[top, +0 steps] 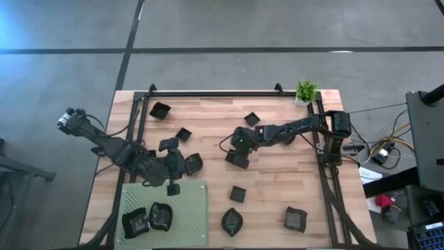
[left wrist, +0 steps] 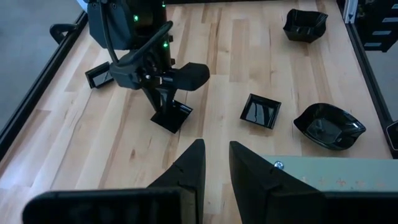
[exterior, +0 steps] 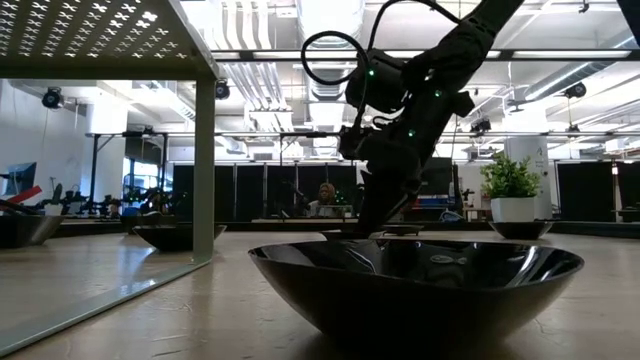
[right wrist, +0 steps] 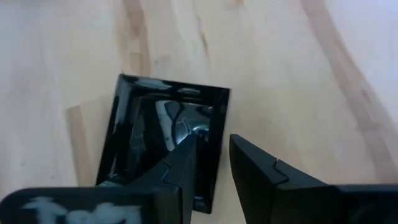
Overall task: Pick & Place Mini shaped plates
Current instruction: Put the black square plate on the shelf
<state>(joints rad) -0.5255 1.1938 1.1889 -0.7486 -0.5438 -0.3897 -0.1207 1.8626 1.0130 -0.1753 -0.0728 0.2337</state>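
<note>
We see the right hand (right wrist: 211, 163) down at mid-worktop, fingers narrowly parted astride the rim of a glossy black square mini plate (right wrist: 163, 138) lying on the light wooden worktop (top: 277, 173), one finger inside, one outside. The left hand (left wrist: 214, 163) hovers narrowly parted over the light green perforated stand's (top: 187, 208) edge, holding nothing. Other black dishes are scattered about.

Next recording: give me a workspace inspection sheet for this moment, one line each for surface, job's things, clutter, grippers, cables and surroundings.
Surface: wooden table, green perforated raised stand at its near left corner.
Job's things: mini black plates scattered; two on the stand.
Clutter: potted plant at far right corner.
Grippers: right gripper straddling a square plate's rim; left gripper empty by the stand.
Cables: bundle right of the table.
Surroundings: concrete floor; a person far behind.
</note>
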